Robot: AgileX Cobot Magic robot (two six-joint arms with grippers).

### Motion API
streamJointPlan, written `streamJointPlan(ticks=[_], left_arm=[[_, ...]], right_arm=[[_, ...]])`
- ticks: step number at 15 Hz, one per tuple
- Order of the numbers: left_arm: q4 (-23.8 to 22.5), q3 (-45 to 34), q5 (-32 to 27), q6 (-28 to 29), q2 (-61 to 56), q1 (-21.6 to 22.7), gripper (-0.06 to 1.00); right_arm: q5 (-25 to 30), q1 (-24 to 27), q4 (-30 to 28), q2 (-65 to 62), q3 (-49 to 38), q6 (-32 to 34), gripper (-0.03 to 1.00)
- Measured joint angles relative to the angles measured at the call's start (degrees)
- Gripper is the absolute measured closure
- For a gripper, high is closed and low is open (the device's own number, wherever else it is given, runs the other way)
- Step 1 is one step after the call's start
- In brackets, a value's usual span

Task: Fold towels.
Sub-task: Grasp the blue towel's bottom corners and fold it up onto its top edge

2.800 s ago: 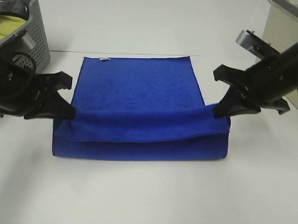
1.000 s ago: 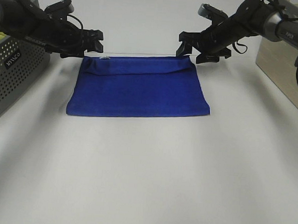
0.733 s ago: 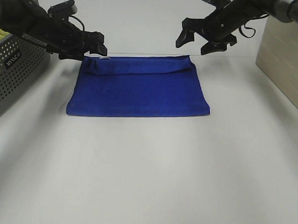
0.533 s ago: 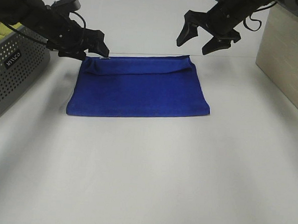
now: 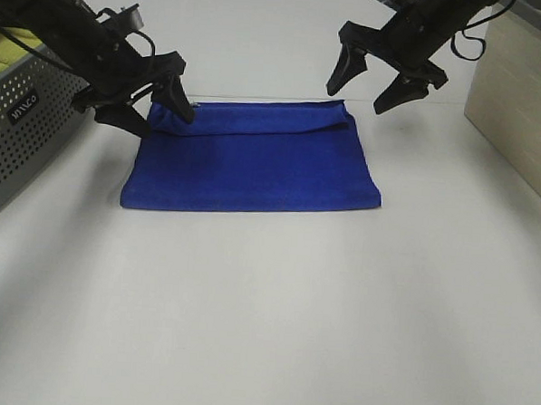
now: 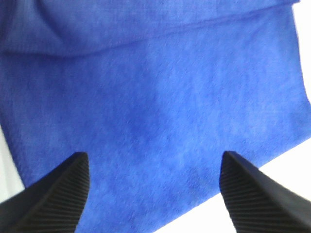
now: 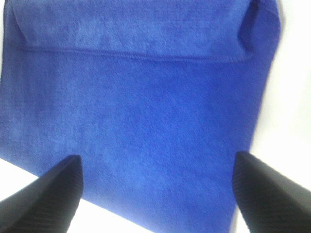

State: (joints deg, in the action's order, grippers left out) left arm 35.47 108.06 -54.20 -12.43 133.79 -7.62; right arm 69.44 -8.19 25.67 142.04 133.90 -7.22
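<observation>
While the blue towel (image 5: 254, 161) lies folded on the counter (image 5: 265, 302), the left fingers (image 5: 174, 98) gape wide at its far-left corner (gripping nothing); the right fingers (image 5: 343, 70), equally wide and empty, hover above its far-right corner.

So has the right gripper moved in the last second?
Yes. The right gripper has moved to above the blue towel's far right corner, jaws open.

1. The white table (image 5: 264, 329) in front of me carries everything here.
2. A blue towel (image 5: 254, 165) lies flat on it, folded, with its far edge doubled over into a band.
3. A grey perforated basket (image 5: 29, 126) stands on my left, near the towel but apart from it.
4. A pale box (image 5: 521, 98) sits at my right.
</observation>
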Motion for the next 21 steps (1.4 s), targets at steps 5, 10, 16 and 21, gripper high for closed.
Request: streamJointPlan(ticks=[5, 10, 16, 21], left_arm=[[-1.95, -14.38, 5.84, 1.03, -6.65, 0.0, 0.24], [-1.66, -27.73, 16.27, 2.18, -8.82, 0.0, 0.24], [-1.43, -27.96, 22.06, 2.18, -8.42, 0.0, 0.24], [2.01, -27.44, 25.04, 1.09, -6.25, -1.72, 0.24]], right_arm=[[0.29, 0.0, -4.47, -5.44, -15.41, -2.58, 0.19], [-0.86, 0.0, -3.09, -5.5, -22.75, -4.07, 0.19], [-9.28, 0.0, -0.52, -5.5, -26.59, -5.96, 0.19], [-10.37, -0.34, 1.15, -3.5, -26.59, -6.53, 0.21]])
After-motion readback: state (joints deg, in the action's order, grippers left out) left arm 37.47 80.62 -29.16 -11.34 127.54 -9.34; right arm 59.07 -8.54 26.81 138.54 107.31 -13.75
